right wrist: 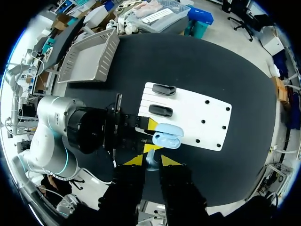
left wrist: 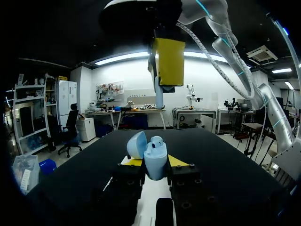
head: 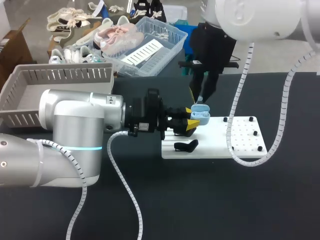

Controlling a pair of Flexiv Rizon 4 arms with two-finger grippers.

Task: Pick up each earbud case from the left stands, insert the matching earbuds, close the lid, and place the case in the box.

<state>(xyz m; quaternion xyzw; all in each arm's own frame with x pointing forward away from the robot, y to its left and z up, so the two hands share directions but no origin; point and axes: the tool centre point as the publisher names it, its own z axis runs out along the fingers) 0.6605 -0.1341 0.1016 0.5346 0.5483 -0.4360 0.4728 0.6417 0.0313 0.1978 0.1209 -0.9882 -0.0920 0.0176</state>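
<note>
Over the white board (right wrist: 207,122), left gripper (right wrist: 153,136) grips the upright open-lidded case (right wrist: 168,140); right gripper (right wrist: 151,160) pinches an earbud (right wrist: 151,165).

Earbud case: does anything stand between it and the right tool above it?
Nothing visible does. The left tool clamps the open earbud case; the right tool, gripping an earbud, hangs over it with a clear gap.
</note>
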